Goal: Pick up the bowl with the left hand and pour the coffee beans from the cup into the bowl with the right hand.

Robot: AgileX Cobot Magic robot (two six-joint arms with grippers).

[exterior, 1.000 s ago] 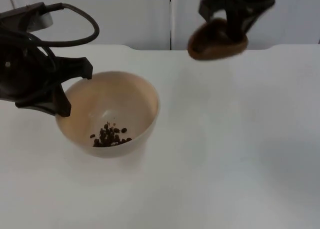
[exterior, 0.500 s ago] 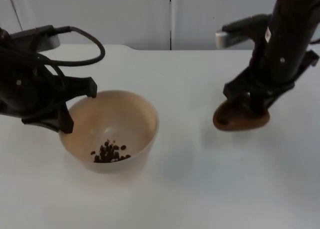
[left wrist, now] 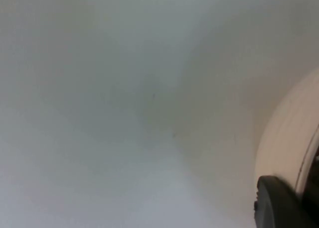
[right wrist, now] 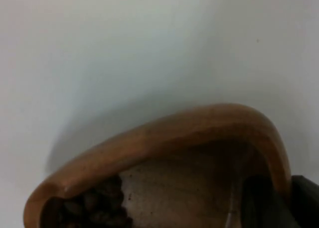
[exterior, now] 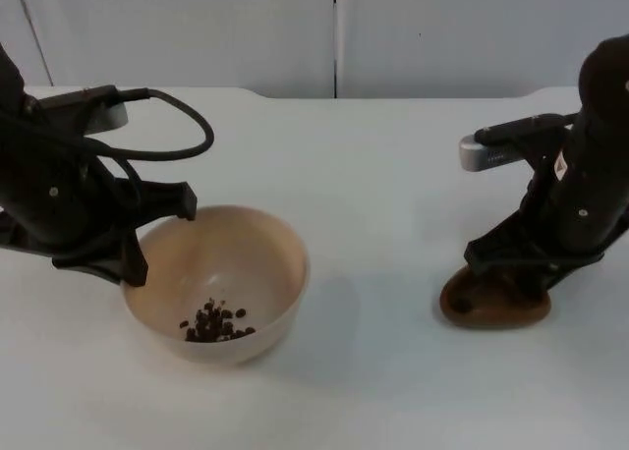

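L gripper clamps rim of bowl, beans inside. R gripper grips wooden cup nr table's right edge.

Two black jointed arms, a silver-grey band on each.

Soft, even light falls from above on the white table, with no glare. The bowl and cup cast faint, diffuse shadows (toward each other). Both wrist views are blurry and out of focus.
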